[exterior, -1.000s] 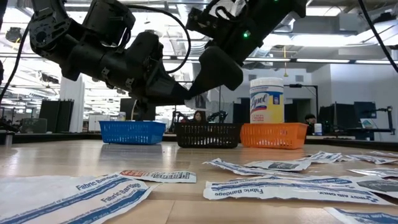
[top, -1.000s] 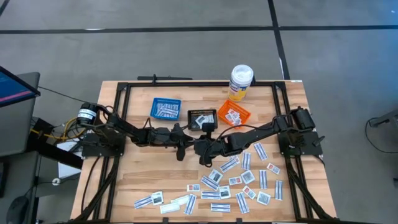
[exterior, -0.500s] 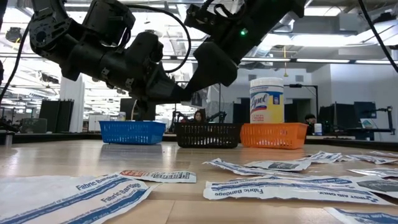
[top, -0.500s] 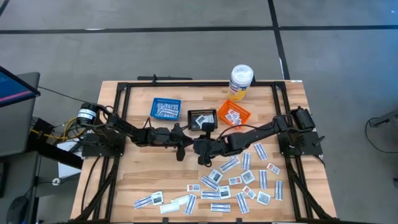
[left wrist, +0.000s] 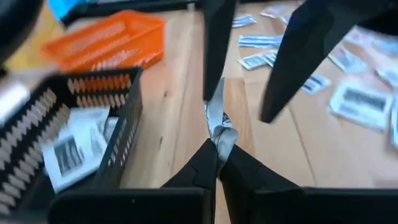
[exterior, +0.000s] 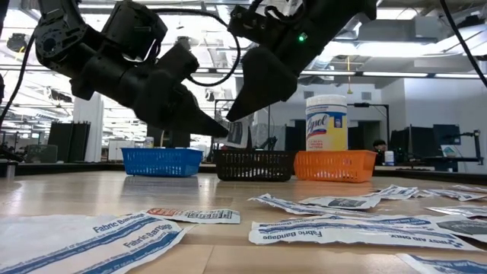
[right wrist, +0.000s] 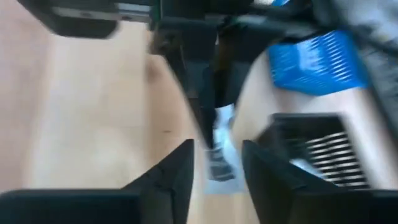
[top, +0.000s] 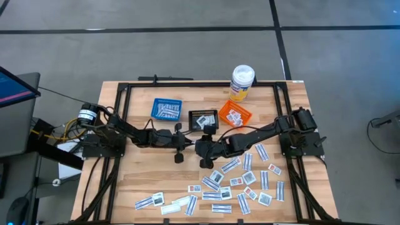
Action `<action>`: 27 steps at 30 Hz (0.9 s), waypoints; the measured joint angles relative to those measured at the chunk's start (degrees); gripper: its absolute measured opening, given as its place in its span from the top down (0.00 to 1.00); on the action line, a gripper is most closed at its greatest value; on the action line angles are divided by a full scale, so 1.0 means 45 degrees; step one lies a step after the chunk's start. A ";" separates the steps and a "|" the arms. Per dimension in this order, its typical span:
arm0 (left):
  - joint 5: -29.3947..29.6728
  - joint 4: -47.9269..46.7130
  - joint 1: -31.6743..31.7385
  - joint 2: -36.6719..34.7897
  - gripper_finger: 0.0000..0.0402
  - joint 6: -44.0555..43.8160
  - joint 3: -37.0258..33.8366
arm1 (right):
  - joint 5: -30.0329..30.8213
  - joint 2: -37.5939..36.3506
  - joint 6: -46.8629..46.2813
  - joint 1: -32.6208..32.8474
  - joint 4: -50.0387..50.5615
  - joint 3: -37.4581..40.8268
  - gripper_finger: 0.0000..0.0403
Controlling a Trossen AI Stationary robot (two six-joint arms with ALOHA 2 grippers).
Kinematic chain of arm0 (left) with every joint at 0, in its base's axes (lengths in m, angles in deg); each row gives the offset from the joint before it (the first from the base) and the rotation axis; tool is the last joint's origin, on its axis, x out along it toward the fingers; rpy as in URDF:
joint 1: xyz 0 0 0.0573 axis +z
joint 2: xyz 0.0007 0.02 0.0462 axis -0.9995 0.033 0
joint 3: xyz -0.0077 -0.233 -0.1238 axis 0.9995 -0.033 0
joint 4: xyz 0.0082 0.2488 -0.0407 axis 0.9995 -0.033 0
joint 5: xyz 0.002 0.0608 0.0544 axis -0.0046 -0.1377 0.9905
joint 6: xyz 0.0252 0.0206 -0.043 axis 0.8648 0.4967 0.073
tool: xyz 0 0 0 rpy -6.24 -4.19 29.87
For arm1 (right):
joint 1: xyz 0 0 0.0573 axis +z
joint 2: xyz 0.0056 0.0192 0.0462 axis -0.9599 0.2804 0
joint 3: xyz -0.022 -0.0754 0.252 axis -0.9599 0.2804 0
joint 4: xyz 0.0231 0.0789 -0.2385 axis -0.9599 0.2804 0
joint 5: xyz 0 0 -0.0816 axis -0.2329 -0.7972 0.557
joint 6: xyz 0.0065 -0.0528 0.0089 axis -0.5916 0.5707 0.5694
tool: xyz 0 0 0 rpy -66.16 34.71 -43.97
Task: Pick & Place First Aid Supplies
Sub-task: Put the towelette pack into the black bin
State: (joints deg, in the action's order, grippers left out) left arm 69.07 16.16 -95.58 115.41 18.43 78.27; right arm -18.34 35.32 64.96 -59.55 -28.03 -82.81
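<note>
Wooden table (top: 134, 181), left end effector (left wrist: 217, 151) pinching a white packet (left wrist: 219, 127), right end effector (right wrist: 216, 163) parted opposite

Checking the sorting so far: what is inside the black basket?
The black basket holds flat white packets with dark print; its wall hides anything beneath them.

Robotics lab: monitors (exterior: 426, 141) and ceiling lights (exterior: 396, 30) behind the table (top: 144, 181).
</note>
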 joint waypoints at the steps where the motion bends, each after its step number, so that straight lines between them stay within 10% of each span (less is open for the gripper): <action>1: -0.0023 0.0005 -0.0046 0.0000 0.96 0.0669 0.0000 | -0.0554 0.0000 -0.0421 -0.0060 0.0039 0.0000 0.65; 12: -0.0014 -0.0045 -0.0482 0.0005 0.96 0.6343 -0.0010 | -0.2738 -0.0015 -0.1298 -0.0616 0.0133 -0.0019 0.49; 27: -0.0025 -0.0012 -0.0961 0.0010 0.97 0.6497 -0.0010 | -0.2962 -0.0015 -0.0904 -0.0657 0.0264 -0.0024 0.52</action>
State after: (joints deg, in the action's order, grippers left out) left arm 68.95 16.11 -99.91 115.45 47.67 78.23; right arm -31.67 35.25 60.89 -62.51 -26.84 -82.92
